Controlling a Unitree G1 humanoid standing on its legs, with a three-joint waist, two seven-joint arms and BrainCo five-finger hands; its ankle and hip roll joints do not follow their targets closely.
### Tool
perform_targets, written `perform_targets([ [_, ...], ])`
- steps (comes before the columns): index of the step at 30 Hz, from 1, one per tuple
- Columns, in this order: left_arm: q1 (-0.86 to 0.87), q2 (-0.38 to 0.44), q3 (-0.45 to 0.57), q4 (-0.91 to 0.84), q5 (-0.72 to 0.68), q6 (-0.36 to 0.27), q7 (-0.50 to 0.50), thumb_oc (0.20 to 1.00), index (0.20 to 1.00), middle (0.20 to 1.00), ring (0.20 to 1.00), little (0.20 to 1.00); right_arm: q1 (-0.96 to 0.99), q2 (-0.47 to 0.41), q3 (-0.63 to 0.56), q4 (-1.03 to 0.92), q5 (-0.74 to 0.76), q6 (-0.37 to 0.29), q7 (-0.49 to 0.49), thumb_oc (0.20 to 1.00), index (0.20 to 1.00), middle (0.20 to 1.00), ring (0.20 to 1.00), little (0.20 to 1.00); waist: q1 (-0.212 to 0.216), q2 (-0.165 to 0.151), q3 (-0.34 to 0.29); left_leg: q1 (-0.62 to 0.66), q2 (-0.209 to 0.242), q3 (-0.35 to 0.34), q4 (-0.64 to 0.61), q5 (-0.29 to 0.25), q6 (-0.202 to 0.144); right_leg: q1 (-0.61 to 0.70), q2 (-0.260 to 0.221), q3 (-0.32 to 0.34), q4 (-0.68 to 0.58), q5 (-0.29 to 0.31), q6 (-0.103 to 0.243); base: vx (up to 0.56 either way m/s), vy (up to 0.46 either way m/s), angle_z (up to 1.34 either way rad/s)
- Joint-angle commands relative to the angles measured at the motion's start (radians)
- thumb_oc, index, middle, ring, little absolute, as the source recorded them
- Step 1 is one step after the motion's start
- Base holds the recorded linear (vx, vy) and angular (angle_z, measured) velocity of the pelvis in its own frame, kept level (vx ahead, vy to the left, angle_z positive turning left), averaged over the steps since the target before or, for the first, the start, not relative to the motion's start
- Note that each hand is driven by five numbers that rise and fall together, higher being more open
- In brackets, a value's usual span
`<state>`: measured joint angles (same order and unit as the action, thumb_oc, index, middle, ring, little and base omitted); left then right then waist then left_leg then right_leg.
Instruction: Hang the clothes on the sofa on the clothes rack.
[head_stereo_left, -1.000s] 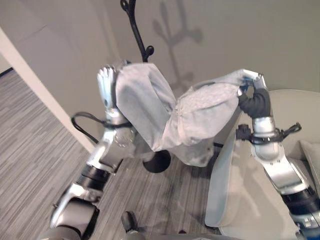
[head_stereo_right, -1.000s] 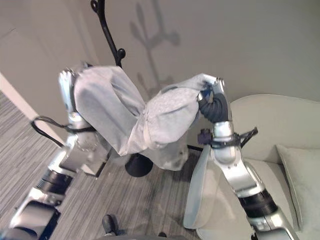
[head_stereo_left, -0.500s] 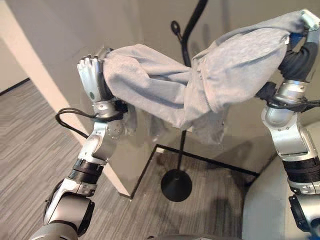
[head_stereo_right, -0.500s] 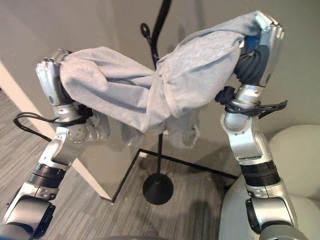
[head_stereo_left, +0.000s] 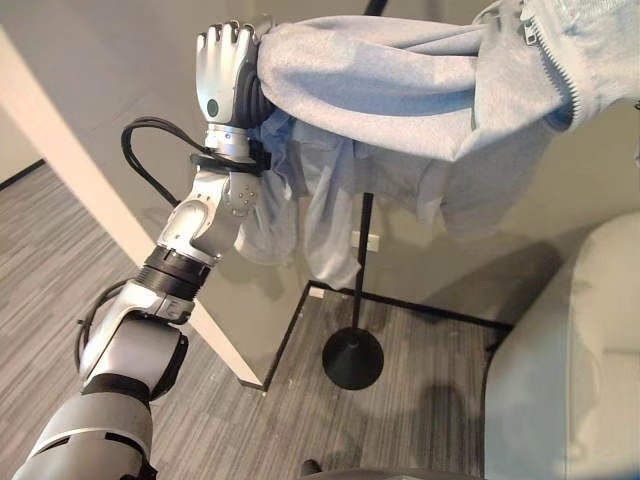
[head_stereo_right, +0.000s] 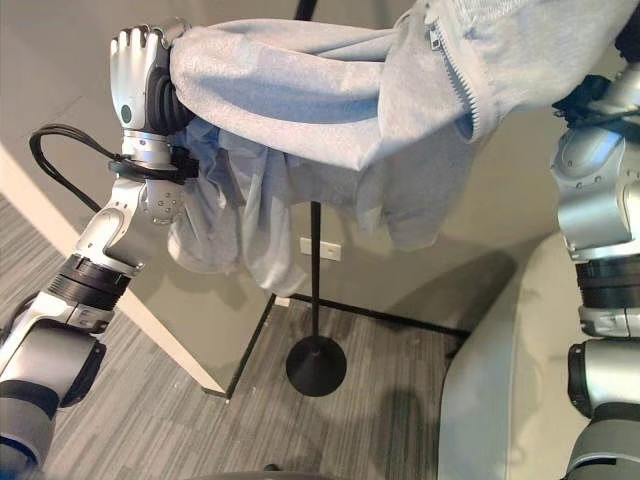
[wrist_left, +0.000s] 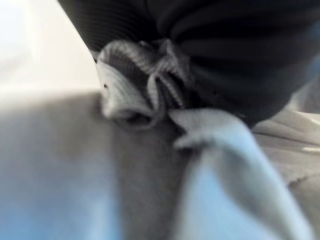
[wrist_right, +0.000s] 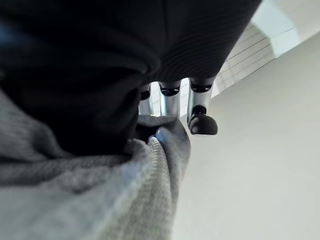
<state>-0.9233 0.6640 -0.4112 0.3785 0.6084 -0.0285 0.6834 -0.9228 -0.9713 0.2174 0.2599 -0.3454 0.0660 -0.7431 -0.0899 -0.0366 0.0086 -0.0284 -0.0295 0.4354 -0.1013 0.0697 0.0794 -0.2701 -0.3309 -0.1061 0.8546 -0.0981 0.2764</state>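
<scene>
We are holding the hoodie (head_stereo_left: 400, 90) stretched high between both hands, in front of the rack (head_stereo_right: 315, 270), whose pole and round base are showing below the hanging cloth; our left hand (head_stereo_left: 225, 75) is gripping one end, fingers curled round the fabric; our right hand (wrist_right: 172, 100) is carrying the other end, cloth bunched against the palm, though we cannot tell whether its fingers are closing on it; to hang it well, we are judging that the slack middle should be eased over a hook before either hand lets go.
</scene>
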Motion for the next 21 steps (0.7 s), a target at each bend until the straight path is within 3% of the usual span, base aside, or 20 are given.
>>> perform_targets([
  [1, -0.044, 0.067, 0.105, 0.006, -0.050, 0.039, 0.001, 0.200, 0.200, 0.200, 0.200, 0.200, -0.074, -0.003, -0.019, 0.011, 0.085, -0.039, 0.047, 0.200, 0.200, 0.200, 0.200, 0.200, 0.029, 0.005, -0.005, 0.126, 0.077, -0.007, 0.022, -0.089, -0.096, 0.145, 0.077, -0.113, -0.438, 0.109, -0.091, 0.24, -0.304, -0.21],
  [2, -0.015, 0.114, 0.089, 0.032, -0.004, 0.068, 0.005, 0.200, 0.200, 0.200, 0.200, 0.200, -0.080, -0.082, 0.018, 0.082, 0.083, -0.041, 0.033, 0.200, 0.200, 0.200, 0.200, 0.200, 0.011, -0.012, 0.012, 0.144, 0.103, -0.018, 0.018, -0.091, -0.131, 0.161, 0.108, -0.085, -0.711, 0.096, -0.093, 0.15, -0.354, 0.02],
  [5, -0.012, 0.107, 0.103, 0.110, -0.061, 0.050, -0.002, 0.200, 0.200, 0.200, 0.200, 0.200, -0.057, -0.040, 0.027, 0.076, 0.130, -0.059, 0.101, 0.200, 0.200, 0.200, 0.200, 0.200, 0.016, -0.021, 0.014, 0.161, 0.123, -0.011, 0.023, -0.070, -0.153, 0.199, 0.130, -0.057, -0.805, 0.144, -0.091, 0.13, -0.209, 0.12],
  [7, 0.015, 0.081, 0.086, 0.181, -0.076, 0.029, -0.025, 0.200, 0.200, 0.200, 0.200, 0.200, 0.001, -0.054, 0.037, 0.153, 0.152, -0.090, 0.114, 0.200, 0.200, 0.200, 0.200, 0.200, 0.038, -0.041, -0.018, 0.163, 0.132, -0.032, 0.051, -0.056, -0.175, 0.310, 0.166, -0.105, -0.932, 0.169, -0.107, 0.22, -0.238, 0.40],
  [15, 0.036, 0.044, 0.061, 0.211, -0.124, 0.024, -0.067, 0.200, 0.200, 0.200, 0.200, 0.200, -0.031, -0.115, 0.078, 0.291, 0.199, -0.084, 0.136, 0.200, 0.200, 0.200, 0.200, 0.200, 0.032, -0.038, -0.044, 0.167, 0.158, -0.070, 0.019, -0.025, -0.203, 0.346, 0.195, -0.142, -0.942, 0.147, -0.121, 0.06, -0.089, 0.31],
  [21, 0.156, -0.014, 0.091, 0.178, -0.116, 0.020, -0.102, 0.200, 0.200, 0.200, 0.200, 0.200, 0.077, -0.064, 0.046, 0.266, 0.205, -0.092, 0.180, 0.200, 0.200, 0.200, 0.200, 0.200, 0.030, -0.033, -0.043, 0.170, 0.163, -0.076, 0.018, -0.020, -0.203, 0.352, 0.202, -0.149, -0.942, 0.143, -0.133, 0.03, -0.037, 0.06],
])
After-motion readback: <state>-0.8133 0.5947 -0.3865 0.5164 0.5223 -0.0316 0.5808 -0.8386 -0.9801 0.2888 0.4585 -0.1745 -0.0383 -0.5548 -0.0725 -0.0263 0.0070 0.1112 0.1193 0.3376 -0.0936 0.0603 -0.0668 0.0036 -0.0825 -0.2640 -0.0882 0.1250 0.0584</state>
